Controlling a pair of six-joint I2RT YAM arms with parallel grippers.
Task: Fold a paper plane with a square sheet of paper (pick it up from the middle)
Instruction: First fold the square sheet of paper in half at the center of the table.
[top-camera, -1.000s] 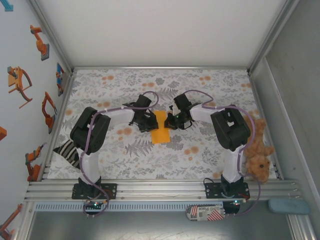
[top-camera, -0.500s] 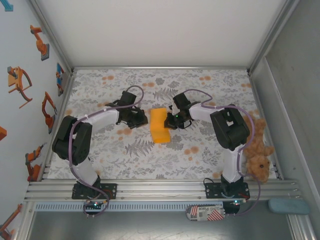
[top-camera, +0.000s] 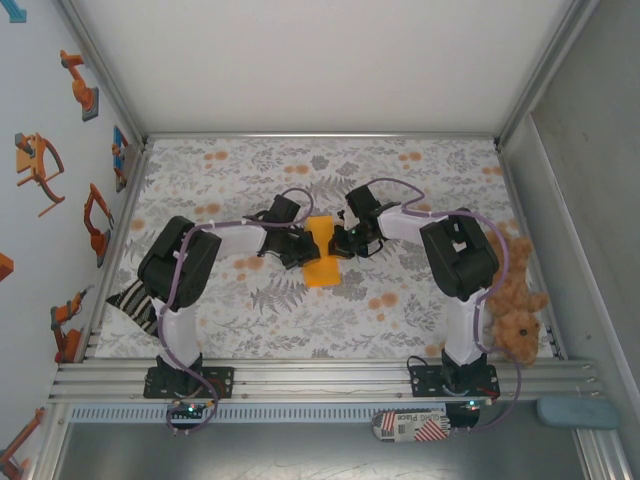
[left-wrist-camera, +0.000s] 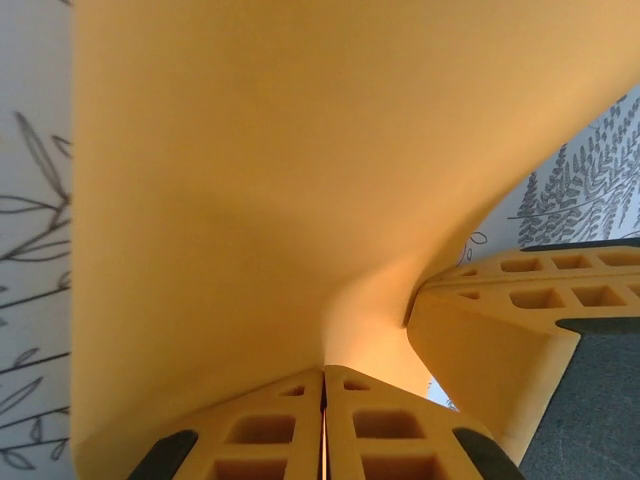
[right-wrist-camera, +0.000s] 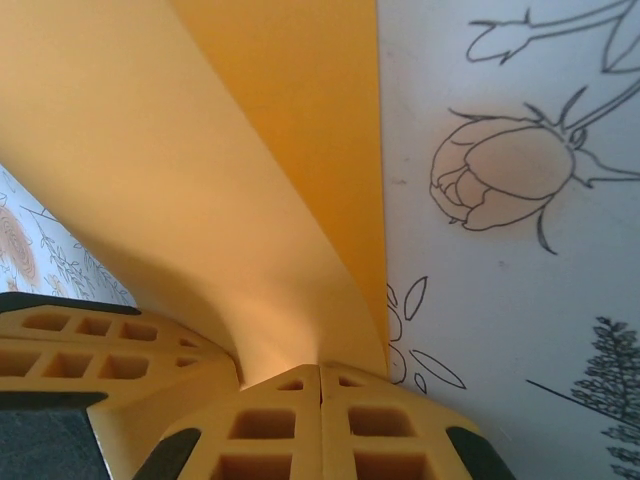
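The square sheet of paper (top-camera: 322, 252), orange-yellow, lies bent in the middle of the flower-print cloth (top-camera: 420, 180), pinched narrow between the two grippers. My right gripper (top-camera: 343, 240) is shut on its right edge. In the right wrist view the gripper (right-wrist-camera: 320, 368) lifts a curled upper layer (right-wrist-camera: 180, 180) over a flat strip (right-wrist-camera: 320, 110). My left gripper (top-camera: 302, 247) is shut, with its tips against the sheet's left side. In the left wrist view the paper (left-wrist-camera: 260, 170) curves up and away from that gripper (left-wrist-camera: 323, 372). The right gripper's fingers (left-wrist-camera: 490, 330) stand close by.
A brown plush teddy (top-camera: 515, 305) leans at the right edge beside the right arm. A striped cloth piece (top-camera: 135, 305) lies at the left edge by the left arm. Metal frame rails border the cloth, and a grey-blue pad (top-camera: 577, 412) sits off the table at the front right.
The left arm swung left, away from the sheet, and has now come back to its left edge with the gripper still shut. The sheet is squeezed narrower. The right gripper held still.
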